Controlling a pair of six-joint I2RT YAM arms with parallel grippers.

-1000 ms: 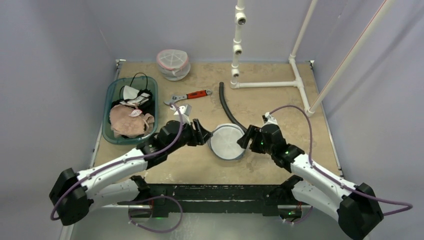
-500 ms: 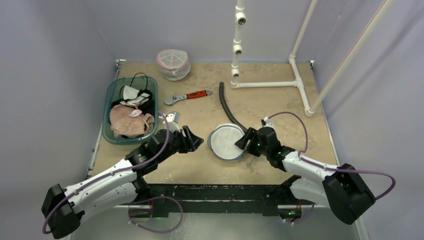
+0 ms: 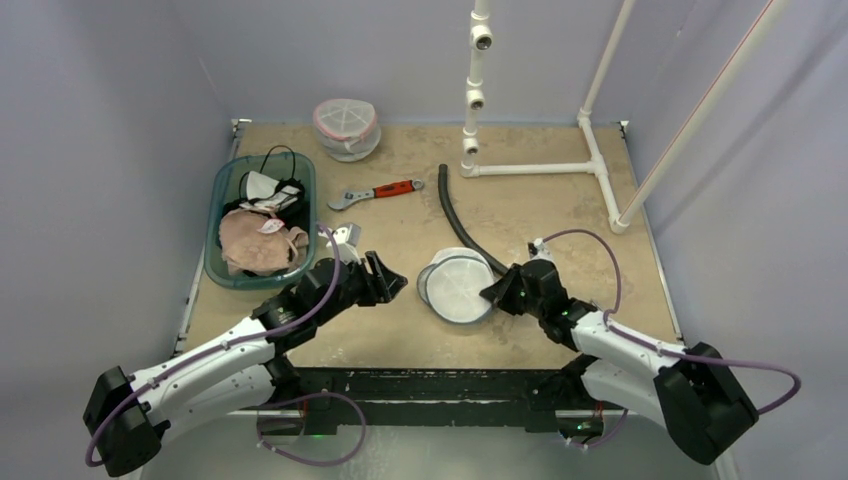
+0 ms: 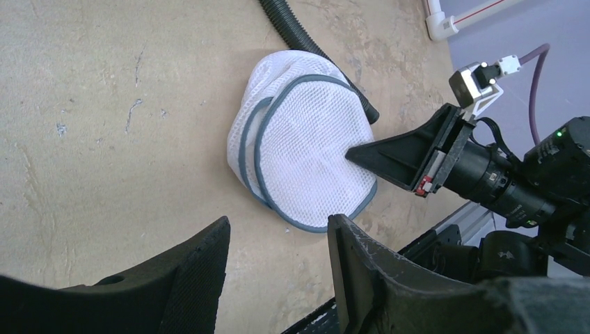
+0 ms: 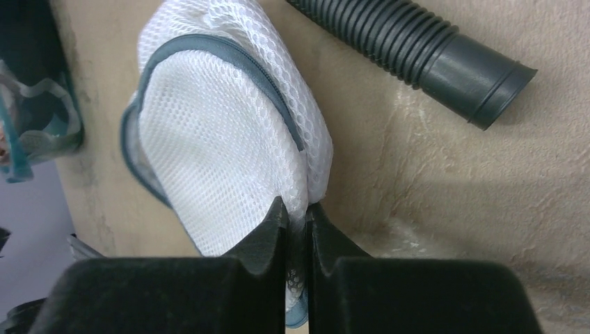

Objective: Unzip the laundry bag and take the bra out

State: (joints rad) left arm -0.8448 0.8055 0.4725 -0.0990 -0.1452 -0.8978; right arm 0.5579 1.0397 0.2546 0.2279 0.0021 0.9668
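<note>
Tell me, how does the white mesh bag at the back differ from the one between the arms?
The back bag has pinkish trim; the middle bag has grey trim. The back bag sits untouched near the far edge; the middle bag has its edge pinched by the right gripper. Both are round and made of white mesh.

The top camera looks down over the whole bench (image 3: 400,330) from behind; both wrist cameras face the mesh laundry bag (image 4: 306,160) closely, from opposite sides.

A red-handled wrench (image 3: 375,193) lies between a teal bin (image 3: 228,180) and a black ribbed hose (image 3: 444,200).
</note>
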